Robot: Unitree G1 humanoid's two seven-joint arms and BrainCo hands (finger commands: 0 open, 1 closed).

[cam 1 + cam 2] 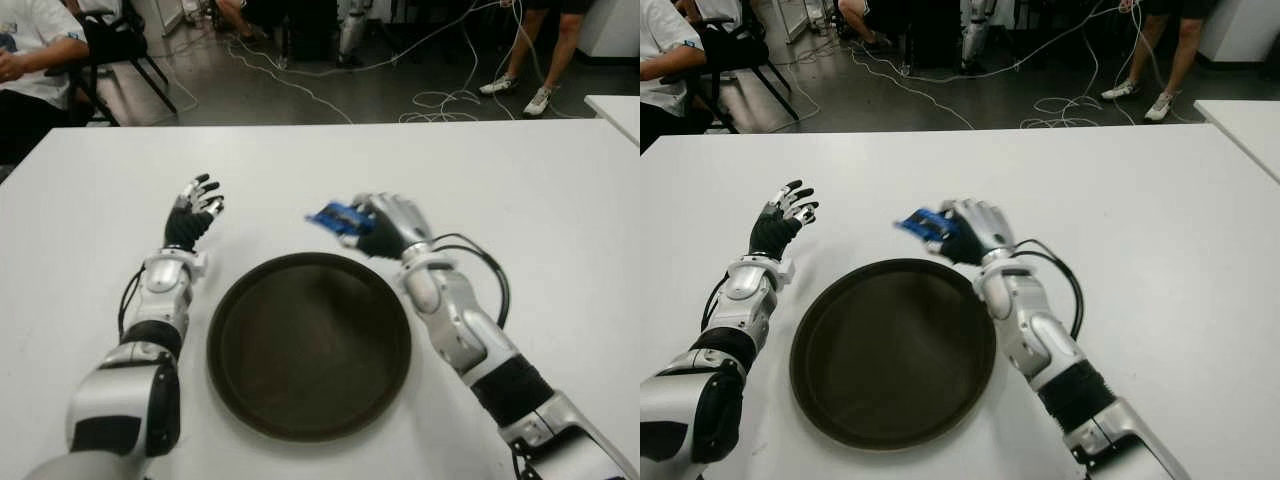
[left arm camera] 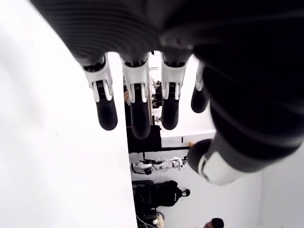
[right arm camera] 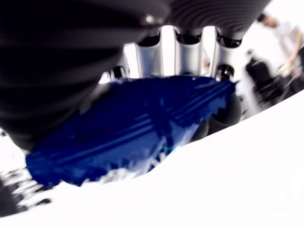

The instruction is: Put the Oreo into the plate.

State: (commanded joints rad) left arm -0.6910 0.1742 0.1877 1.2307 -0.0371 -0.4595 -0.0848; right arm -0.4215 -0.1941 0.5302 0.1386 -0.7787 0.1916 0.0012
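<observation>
I am holding the Oreo [image 1: 337, 218], a small blue packet, in my right hand [image 1: 385, 226], whose fingers are curled tight around it; my right wrist view is showing the blue wrapper [image 3: 137, 128] pinched between thumb and fingers. The hand is sitting just beyond the far right rim of the plate [image 1: 232, 300], a dark round dish lying on the white table [image 1: 520, 190], and the packet is sticking out toward my left, above the table just off the rim rather than over the dish. My left hand [image 1: 193, 215] is showing to the left of the plate, near its far left edge, with its fingers [image 2: 107, 111] spread apart and gripping nothing. I cannot tell whether either hand is touching the tabletop.
</observation>
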